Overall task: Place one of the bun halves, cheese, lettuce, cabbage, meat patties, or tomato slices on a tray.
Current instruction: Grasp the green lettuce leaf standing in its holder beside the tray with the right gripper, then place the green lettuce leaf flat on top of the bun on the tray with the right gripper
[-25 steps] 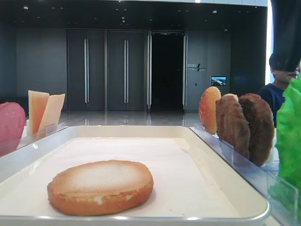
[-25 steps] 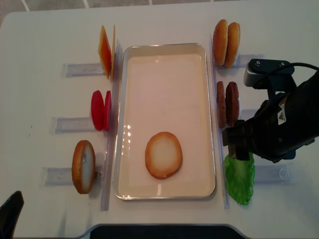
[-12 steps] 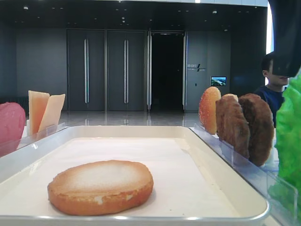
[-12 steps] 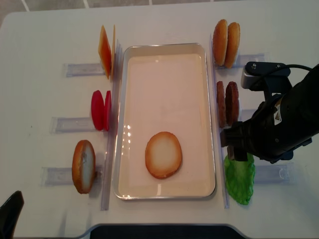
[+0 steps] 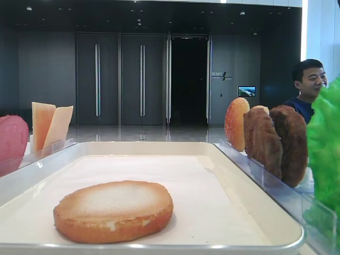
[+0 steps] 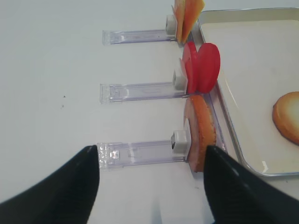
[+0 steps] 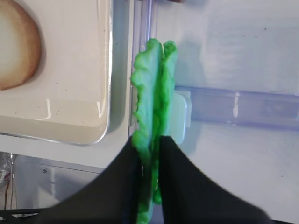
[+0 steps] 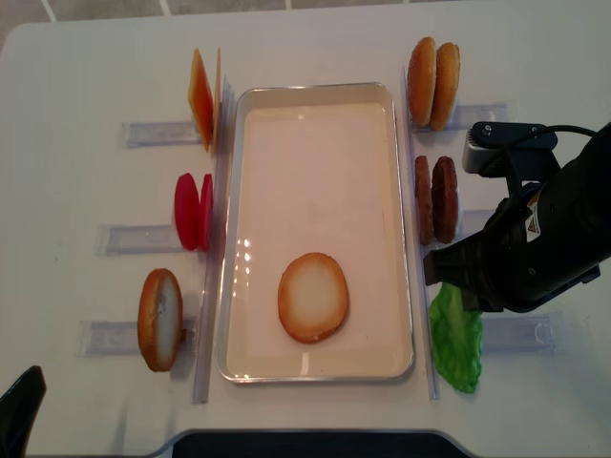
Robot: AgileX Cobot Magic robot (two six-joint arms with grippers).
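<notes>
Gripping the ruffled bright green lettuce leaf (image 7: 152, 126) on edge, our right gripper (image 7: 149, 161) has both black fingers pinched on it.

We see the lettuce upright in its clear plastic rack (image 7: 233, 106), just outside the big off-white rectangular tray (image 8: 320, 363) where a golden toasted bun half (image 8: 312, 297) lies flat. Our left gripper (image 6: 152, 186) sits spread wide, holding nothing, near the left racks.

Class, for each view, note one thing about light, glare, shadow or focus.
Low front view: dim hall behind, bright strip at right, lettuce close and soft-edged. Right wrist view: glare on the tray rim, right gripper a dark shape at the lettuce. Left wrist view: left gripper fingers black and blurred. Overhead view: even light, small glints on the tray paper.
</notes>
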